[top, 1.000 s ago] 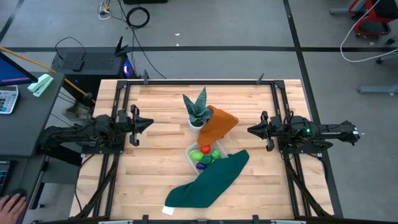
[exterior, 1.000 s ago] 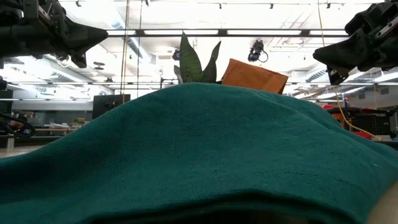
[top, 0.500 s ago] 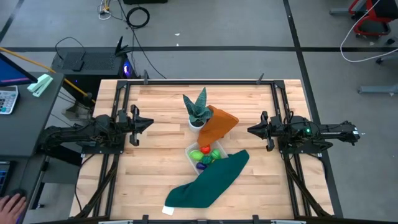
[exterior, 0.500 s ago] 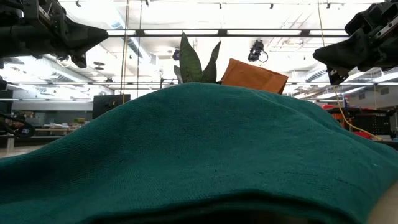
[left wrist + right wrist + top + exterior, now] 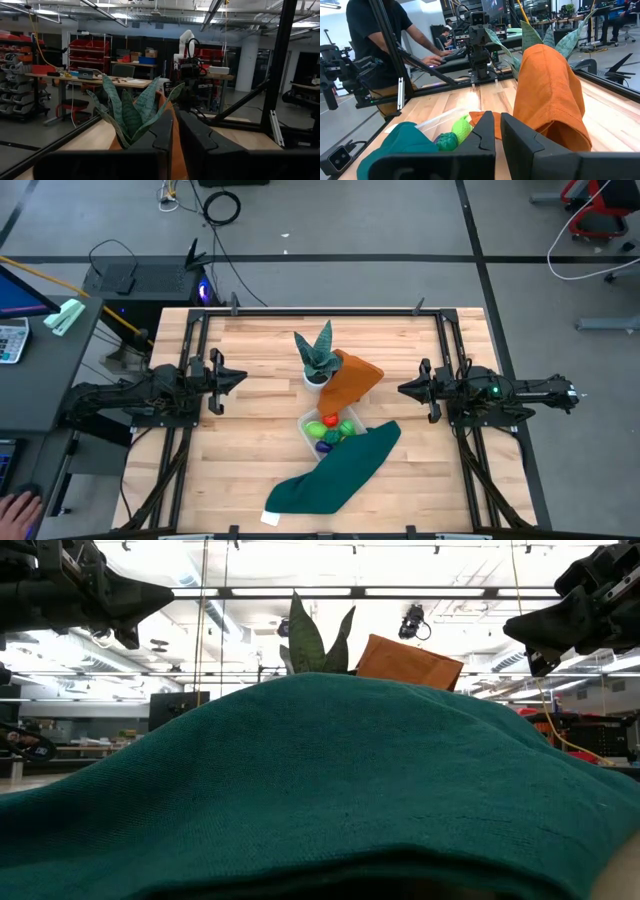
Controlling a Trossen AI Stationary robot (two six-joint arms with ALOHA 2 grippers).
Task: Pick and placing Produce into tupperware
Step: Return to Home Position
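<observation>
The clear tupperware (image 5: 307, 427) sits at the table's middle, near the front, with the produce inside: a red piece (image 5: 331, 421), green ones (image 5: 317, 429), a purple one (image 5: 323, 447). The right wrist view shows a green piece (image 5: 462, 128) and a purple one (image 5: 446, 142). A green cloth (image 5: 335, 470) covers the box's near right part. My left gripper (image 5: 243, 377) hovers shut at the table's left, and my right gripper (image 5: 400, 389) hovers shut at the right. Both point toward the middle and touch nothing.
A spiky plant in a white pot (image 5: 317, 360) stands just behind the box, with an orange cloth (image 5: 352, 380) draped beside it. The green cloth (image 5: 320, 790) fills the low view. A person (image 5: 380, 45) stands beyond the table's left side. Bare wood lies on both sides.
</observation>
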